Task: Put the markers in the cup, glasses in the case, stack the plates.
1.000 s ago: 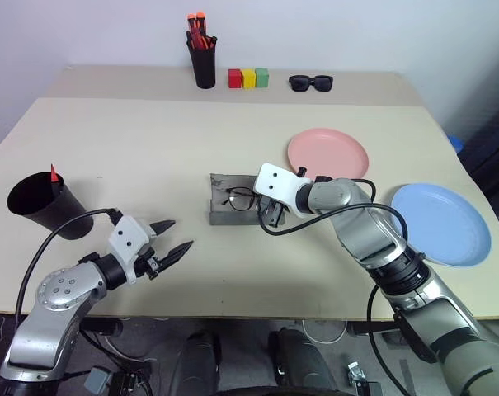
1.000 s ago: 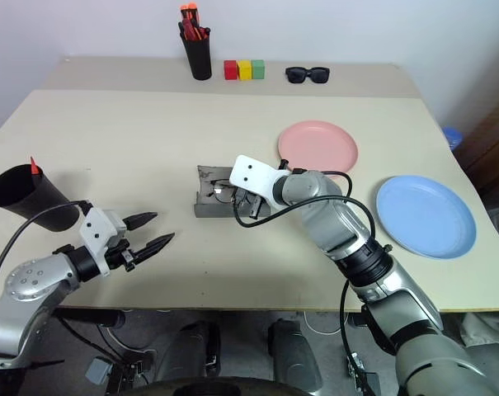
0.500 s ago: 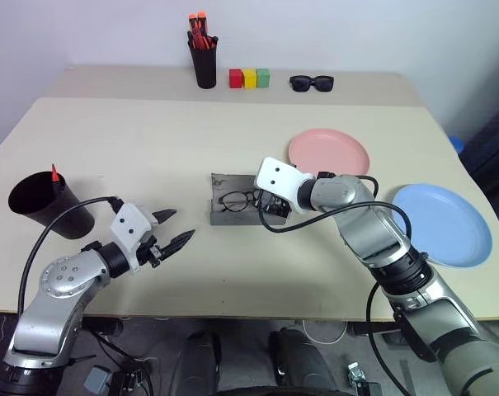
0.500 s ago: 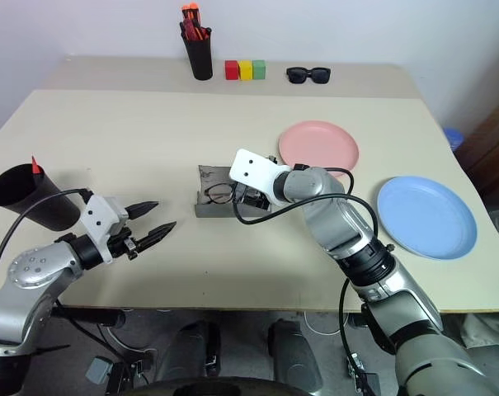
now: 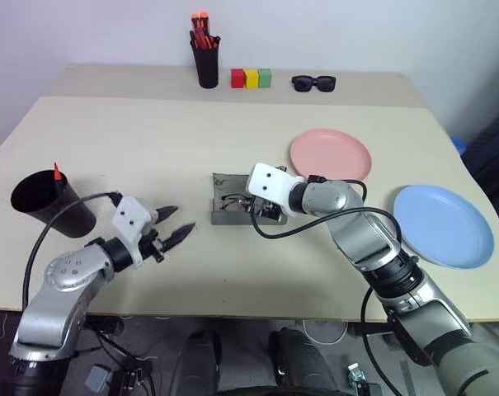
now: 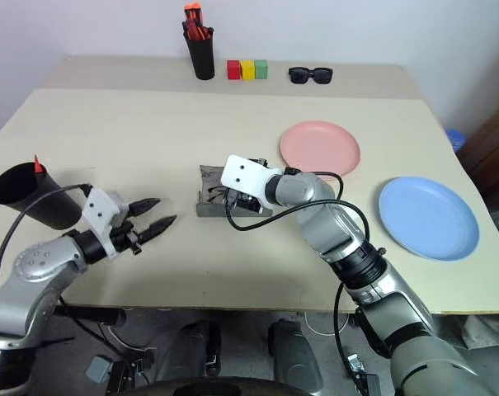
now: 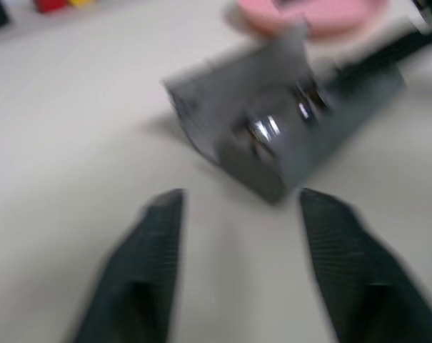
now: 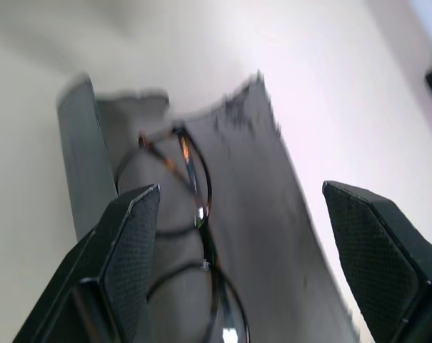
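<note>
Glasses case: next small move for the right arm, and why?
Probably pull back to the right. The glasses already lie inside the open case, and the right gripper is open above them, holding nothing. The left gripper is open too, apart from the case.

— What carries the things?
— A beige table (image 5: 150, 140).

— What lies on it at the far edge?
— A black pen holder (image 5: 205, 66) with orange-red pens, three small blocks (image 5: 251, 78) in red, yellow and green, and black sunglasses (image 5: 313, 82).

— And nearer?
— A black cup (image 5: 47, 202) at the left, an open grey case (image 5: 233, 206) in the middle, a pink plate (image 5: 330, 153) right of it, and a blue plate (image 5: 443, 224) at the right, well apart from the pink one.
</note>
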Controlling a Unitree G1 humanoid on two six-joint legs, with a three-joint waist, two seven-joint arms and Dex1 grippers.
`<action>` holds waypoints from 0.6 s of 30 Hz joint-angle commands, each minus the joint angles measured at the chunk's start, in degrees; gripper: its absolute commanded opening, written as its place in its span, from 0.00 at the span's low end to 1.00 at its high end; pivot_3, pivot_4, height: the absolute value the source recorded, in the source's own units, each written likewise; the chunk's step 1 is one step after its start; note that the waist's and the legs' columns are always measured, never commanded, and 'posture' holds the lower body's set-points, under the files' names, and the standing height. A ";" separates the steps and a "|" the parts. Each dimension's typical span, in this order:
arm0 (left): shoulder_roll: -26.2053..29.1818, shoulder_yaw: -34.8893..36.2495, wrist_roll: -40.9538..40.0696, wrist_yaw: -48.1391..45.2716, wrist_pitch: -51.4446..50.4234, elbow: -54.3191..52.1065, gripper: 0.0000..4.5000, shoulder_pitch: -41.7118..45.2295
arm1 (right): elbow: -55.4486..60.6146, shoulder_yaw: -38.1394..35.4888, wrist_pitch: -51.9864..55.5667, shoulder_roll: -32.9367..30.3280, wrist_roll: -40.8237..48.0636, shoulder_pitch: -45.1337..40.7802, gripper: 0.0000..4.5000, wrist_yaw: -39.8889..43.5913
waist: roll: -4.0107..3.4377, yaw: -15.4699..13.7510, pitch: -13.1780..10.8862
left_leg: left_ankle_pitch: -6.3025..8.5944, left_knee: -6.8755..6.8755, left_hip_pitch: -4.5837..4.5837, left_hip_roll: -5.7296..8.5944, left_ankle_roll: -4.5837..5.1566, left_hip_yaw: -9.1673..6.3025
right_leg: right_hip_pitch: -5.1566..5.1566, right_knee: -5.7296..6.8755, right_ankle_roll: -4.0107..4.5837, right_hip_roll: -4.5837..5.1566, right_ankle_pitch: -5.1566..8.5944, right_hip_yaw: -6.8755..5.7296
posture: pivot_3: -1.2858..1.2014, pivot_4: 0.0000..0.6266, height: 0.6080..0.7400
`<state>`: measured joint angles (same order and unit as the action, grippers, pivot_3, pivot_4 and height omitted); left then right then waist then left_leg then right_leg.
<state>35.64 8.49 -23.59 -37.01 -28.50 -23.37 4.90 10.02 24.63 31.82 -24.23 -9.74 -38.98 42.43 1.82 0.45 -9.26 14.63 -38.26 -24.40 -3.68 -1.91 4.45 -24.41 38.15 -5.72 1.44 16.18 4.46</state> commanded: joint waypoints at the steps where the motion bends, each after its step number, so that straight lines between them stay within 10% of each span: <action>1: 0.45 -1.69 -0.34 1.29 -4.52 1.39 0.14 7.54 | 6.60 -5.24 -3.62 -2.91 3.53 2.50 0.82 2.28 | 0.01 -0.05 0.00 | 0.00 0.00 0.00 0.01 0.00 0.00 | 0.02 -0.03 -0.01 0.00 -0.01 0.00 | 0.52 0.24 0.87; 9: -7.91 -12.17 6.61 2.97 -11.60 34.56 0.01 42.81 | 19.88 -20.23 -5.24 -8.89 15.94 22.18 0.82 4.72 | 0.06 -0.87 0.01 | 0.00 0.01 0.01 0.09 0.00 -0.11 | 0.09 -0.06 -0.07 -0.07 -0.01 -0.03 | 0.52 0.24 0.87; 18: -15.93 -18.43 16.34 -10.39 4.95 78.89 0.01 64.99 | 30.56 -30.25 2.62 -5.93 25.74 39.91 0.82 -1.70 | 0.07 0.23 -0.01 | 0.00 0.06 0.00 0.01 0.00 -0.19 | 0.06 -0.07 -0.06 -0.31 0.01 0.06 | 0.52 0.24 0.87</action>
<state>20.36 -8.97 -9.47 -44.67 -27.17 50.83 67.29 37.24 -4.40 34.37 -30.72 14.83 0.24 42.53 1.89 0.67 -9.27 14.63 -38.22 -24.41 -3.68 -1.90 4.25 -24.35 38.08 -5.78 1.12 16.19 4.52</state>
